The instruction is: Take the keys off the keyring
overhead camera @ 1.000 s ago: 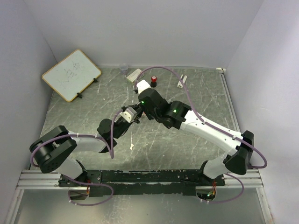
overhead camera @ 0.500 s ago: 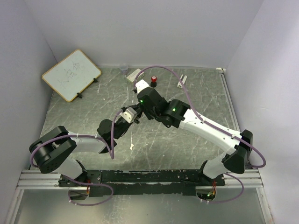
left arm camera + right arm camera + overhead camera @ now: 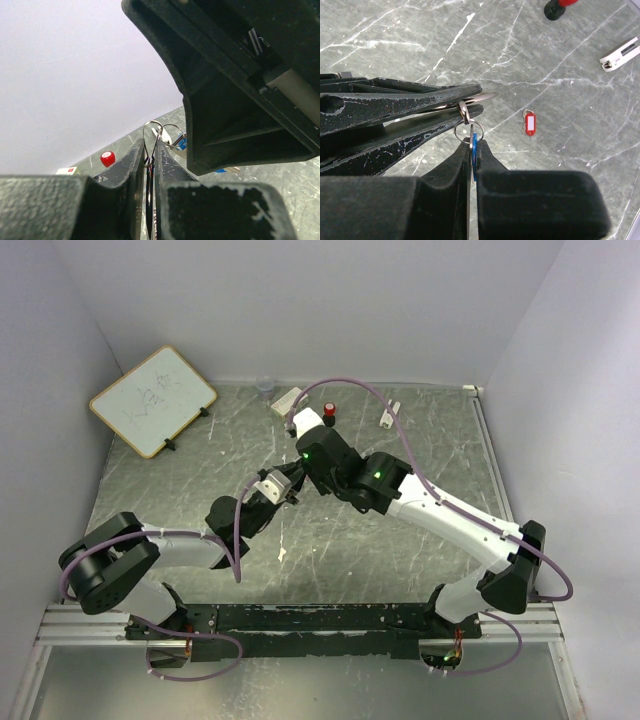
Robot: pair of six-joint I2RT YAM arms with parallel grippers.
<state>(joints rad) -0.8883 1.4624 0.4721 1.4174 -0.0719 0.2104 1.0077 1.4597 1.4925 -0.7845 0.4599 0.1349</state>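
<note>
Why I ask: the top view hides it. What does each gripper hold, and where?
Left gripper pinches the keyring by its wire. Right gripper pinches the blue key by its head.

The grey, white-veined tabletop (image 3: 350, 575) carries a whiteboard (image 3: 152, 400) at its far left. Along the far edge sit a clear cup (image 3: 264, 387), a white block (image 3: 287, 400), a red-capped black piece (image 3: 328, 416) and a white clip (image 3: 389, 415). A red key (image 3: 530, 123) lies flat mid-table.
</note>
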